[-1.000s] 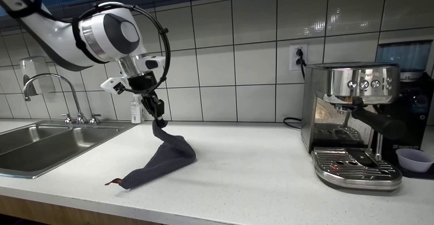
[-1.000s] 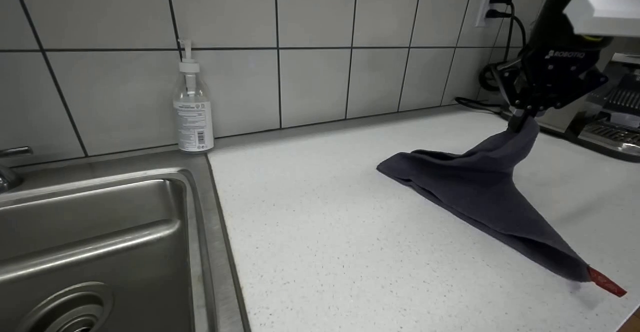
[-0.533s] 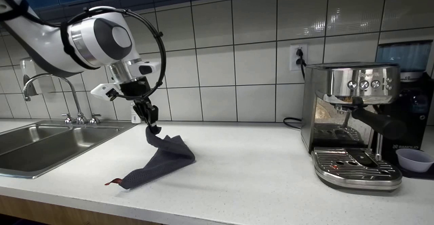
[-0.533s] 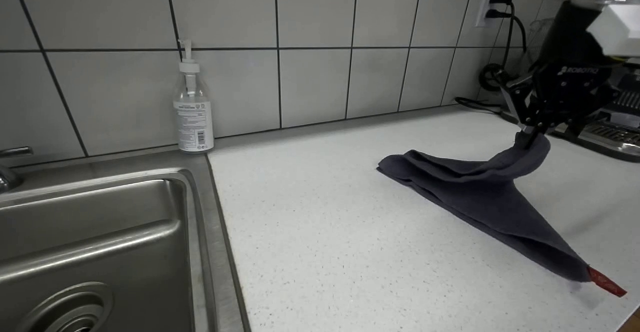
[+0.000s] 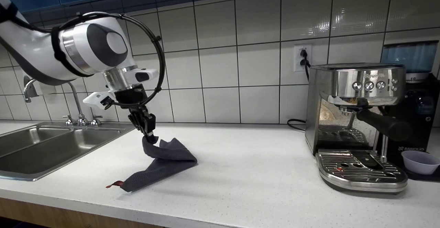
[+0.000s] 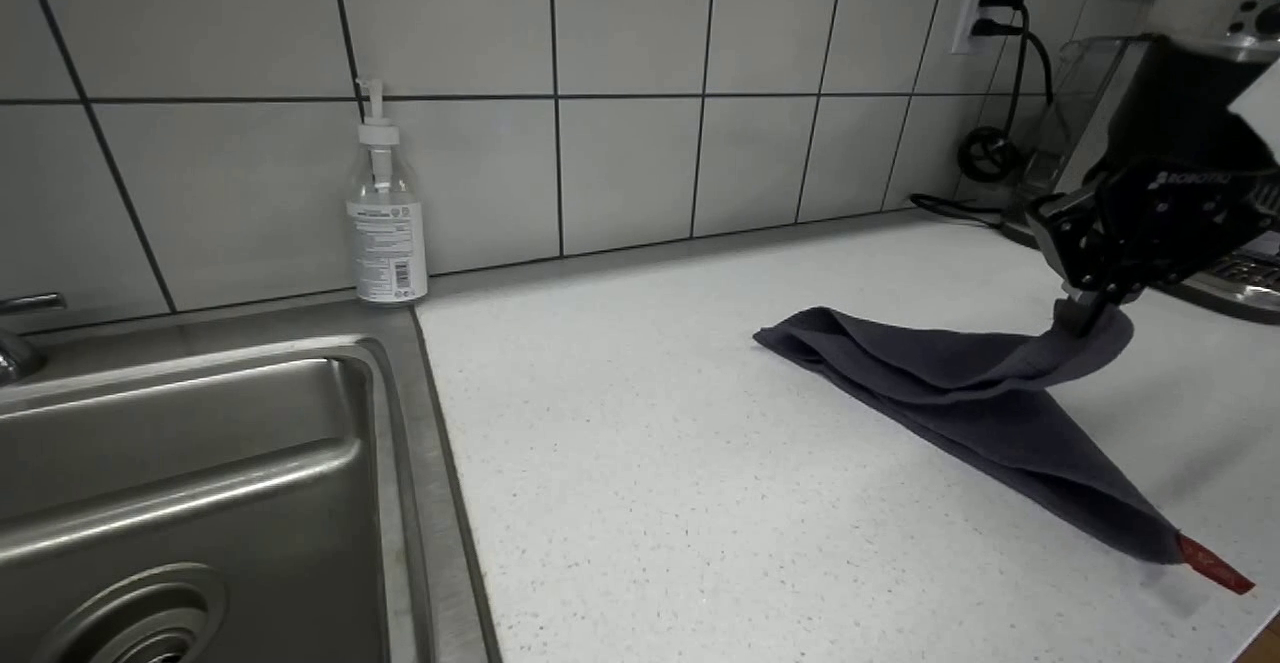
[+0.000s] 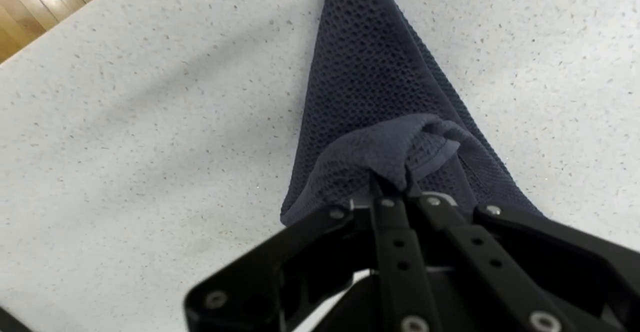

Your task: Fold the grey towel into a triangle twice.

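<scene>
The dark grey towel [image 5: 155,174] lies on the counter, partly folded, with its red tag [image 5: 115,184] at the corner towards the front edge. The towel also shows in an exterior view [image 6: 1010,433], its tag [image 6: 1215,563] at lower right. My gripper [image 5: 151,138] is shut on one corner of the towel and holds it raised a little above the rest, so that flap arches back over the lower layer. In the wrist view the towel [image 7: 370,71] runs up from the gripper [image 7: 395,187], cloth pinched between the fingertips. The tag is out of that view.
A steel sink [image 5: 79,142] with a faucet [image 5: 77,100] is at the left. An espresso machine [image 5: 357,125] stands at the right, with a cup [image 5: 420,162] beside it. A pump bottle [image 6: 388,223] stands by the wall. The counter's front edge [image 5: 103,209] is near the tag.
My gripper has moved down and towards the counter's front, carrying the held corner lower and over the towel. The tag end has stayed in place.
</scene>
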{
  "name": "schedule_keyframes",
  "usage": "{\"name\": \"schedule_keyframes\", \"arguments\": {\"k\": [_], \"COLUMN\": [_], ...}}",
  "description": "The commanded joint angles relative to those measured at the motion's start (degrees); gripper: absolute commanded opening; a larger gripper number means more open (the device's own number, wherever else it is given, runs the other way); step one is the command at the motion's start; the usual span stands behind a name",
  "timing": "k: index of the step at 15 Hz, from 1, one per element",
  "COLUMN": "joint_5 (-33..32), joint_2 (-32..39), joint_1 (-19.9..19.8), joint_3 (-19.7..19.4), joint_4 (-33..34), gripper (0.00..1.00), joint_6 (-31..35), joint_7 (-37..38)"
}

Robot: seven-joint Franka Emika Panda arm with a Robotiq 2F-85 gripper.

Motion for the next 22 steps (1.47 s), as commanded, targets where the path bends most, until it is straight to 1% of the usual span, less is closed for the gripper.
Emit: {"name": "schedule_keyframes", "arguments": {"k": [1,2,3,4,5,14,19,22], "joint_5": [-1.6,-1.7,-1.8,-1.6,-1.6,-0.9,-0.1,2.0], "joint_2": [-4.1,-4.4,-4.7,-4.9,-5.2,-5.5,-4.8,-4.7], "joint_1": [-2.3,-2.4,-2.6,-2.7,-2.9,-4.1,-4.1,-3.0], "joint_3": [1.9,2.0,2.2,2.3,2.5,3.1,2.8,2.0], "joint_4": [-3.8,-4.2,-4.3,-4.6,-4.7,-4.6,-3.8,-3.7], "gripper": [0.01,0.04,0.29,0.29,0.33,0.99,1.00,1.00], "joint_6": [1.3,1.3,1.1,0.9,0.9,0.3,-0.9,-2.2], "joint_7": [-2.0,-2.2,-2.3,-2.6,-2.8,-3.1,-4.2,-10.0]}}
